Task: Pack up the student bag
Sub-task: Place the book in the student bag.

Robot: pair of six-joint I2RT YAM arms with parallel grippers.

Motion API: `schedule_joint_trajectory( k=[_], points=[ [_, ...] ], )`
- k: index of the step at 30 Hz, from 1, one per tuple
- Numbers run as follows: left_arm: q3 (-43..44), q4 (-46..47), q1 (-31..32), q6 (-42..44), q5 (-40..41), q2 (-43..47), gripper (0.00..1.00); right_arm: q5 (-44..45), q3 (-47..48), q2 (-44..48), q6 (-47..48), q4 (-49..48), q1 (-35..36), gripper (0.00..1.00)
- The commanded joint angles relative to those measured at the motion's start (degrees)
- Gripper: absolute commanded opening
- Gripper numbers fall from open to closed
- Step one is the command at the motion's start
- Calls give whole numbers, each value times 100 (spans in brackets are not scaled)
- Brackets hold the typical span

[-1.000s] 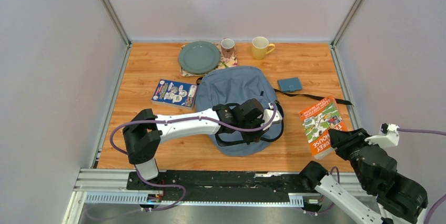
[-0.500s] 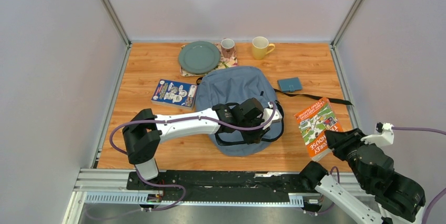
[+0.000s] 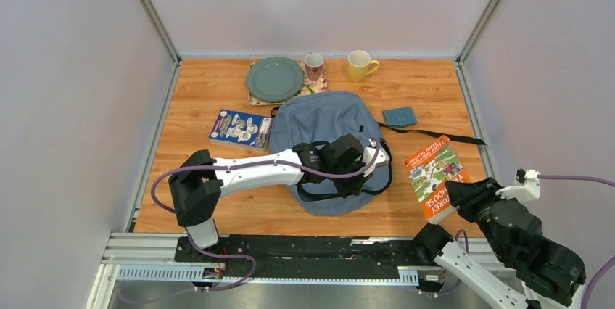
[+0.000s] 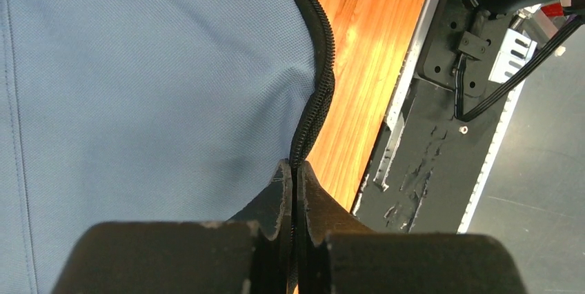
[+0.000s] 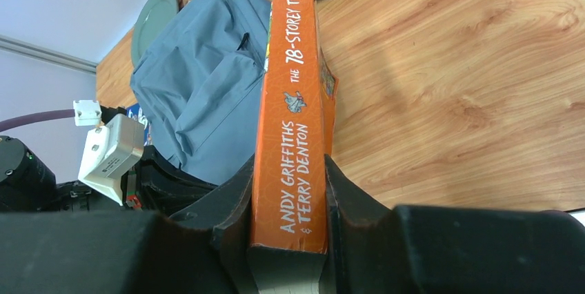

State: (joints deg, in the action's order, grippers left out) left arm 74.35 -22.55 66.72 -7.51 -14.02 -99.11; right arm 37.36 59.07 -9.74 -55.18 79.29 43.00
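Observation:
The grey-blue student bag (image 3: 319, 124) lies in the middle of the table; it also shows in the left wrist view (image 4: 138, 80) and the right wrist view (image 5: 200, 80). My left gripper (image 3: 366, 171) is shut on the bag's black zipper edge (image 4: 314, 108) at its near right side. My right gripper (image 3: 458, 196) is shut on an orange book (image 3: 435, 175), held above the table to the right of the bag. Its spine (image 5: 293, 114) reads "The 78-Storey Treehouse". A blue book (image 3: 241, 128) lies flat left of the bag.
A green plate (image 3: 274, 78), a patterned mug (image 3: 314, 66) and a yellow mug (image 3: 359, 65) stand at the back. A small flat teal case (image 3: 399, 116) lies right of the bag, with a black strap (image 3: 435, 135) running toward the right wall.
My right gripper has carried the orange book a little to the left, toward the bag. The left gripper has stayed on the zipper edge.

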Motion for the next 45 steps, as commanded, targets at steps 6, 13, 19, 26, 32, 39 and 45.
schedule_joint_trajectory(
  k=[6, 13, 19, 26, 32, 39, 45],
  points=[
    [-17, 602, -106, -163, 848, 814, 0, 245, 228, 121, -151, -212, 33, 0],
    [97, 409, -229, -128, 1708, 1104, 0, 254, 342, 130, -195, -36, 59, 0],
    [369, 400, -229, 82, 2553, 1411, 0, 17, 509, 130, -511, 219, 85, 0],
    [1247, 181, -265, 320, 2992, 1324, 0, -457, 624, 481, -1020, 325, 208, 0],
    [1670, 119, -265, 505, 3080, 1166, 0, -1687, -42, 587, -1153, -525, 323, 0],
    [1522, 198, -300, 400, 3362, 1166, 0, -2453, -1273, 894, -1767, -1766, 331, 0],
    [1135, 373, -309, 311, 3432, 1376, 0, -2734, -1951, 921, -2199, -2566, 314, 0]
  ],
)
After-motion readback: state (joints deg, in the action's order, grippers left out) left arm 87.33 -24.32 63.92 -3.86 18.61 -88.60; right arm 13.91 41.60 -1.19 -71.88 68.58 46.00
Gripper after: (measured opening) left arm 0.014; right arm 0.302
